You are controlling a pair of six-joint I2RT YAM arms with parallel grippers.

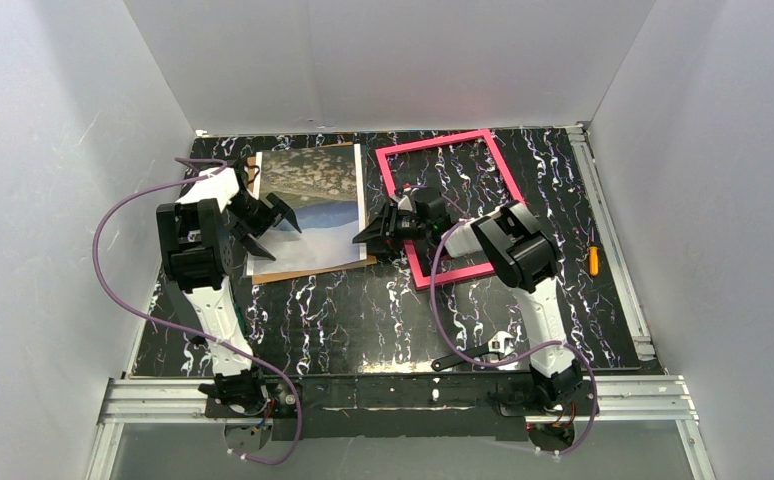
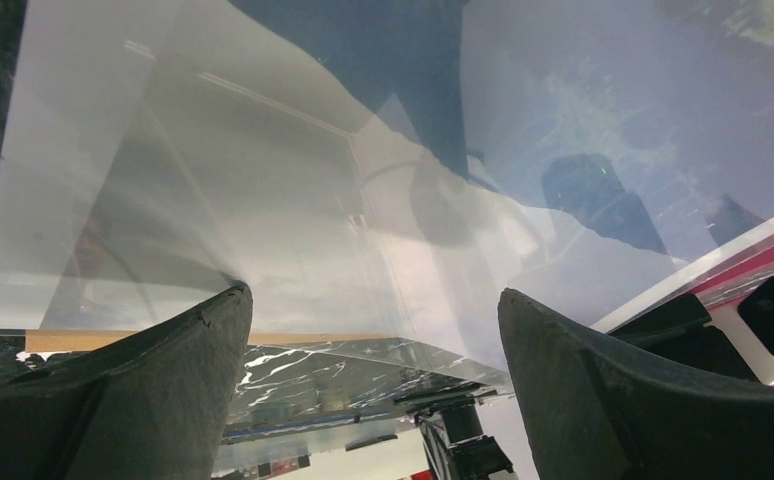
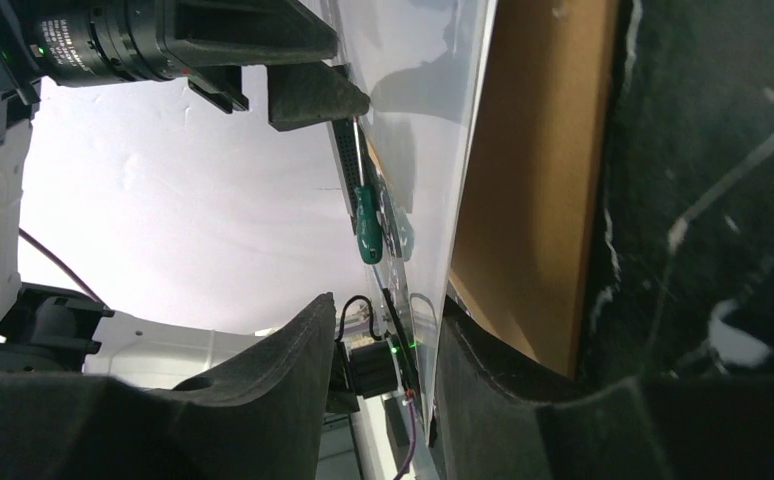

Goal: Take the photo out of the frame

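The photo (image 1: 308, 205) lies flat on the brown backing board (image 1: 313, 268) at the table's left centre, its white strip at the right edge. The pink-red frame (image 1: 435, 142) lies to its right with bare table showing through it. My left gripper (image 1: 281, 240) is open wide and empty, just above the photo's near left part; its view shows the glossy sheet (image 2: 263, 200) beneath the gripper (image 2: 373, 295). My right gripper (image 1: 366, 240) is open at the photo's right edge. In its view the thin sheet edge (image 3: 433, 130) stands between the fingers of the gripper (image 3: 388, 305), against one finger, beside the board (image 3: 533, 170).
An orange-handled screwdriver (image 1: 593, 260) lies near the table's right edge. A black tool (image 1: 473, 355) lies at the near edge by the right arm's base. White walls close in the table on three sides. A metal rail (image 1: 393, 395) runs along the front.
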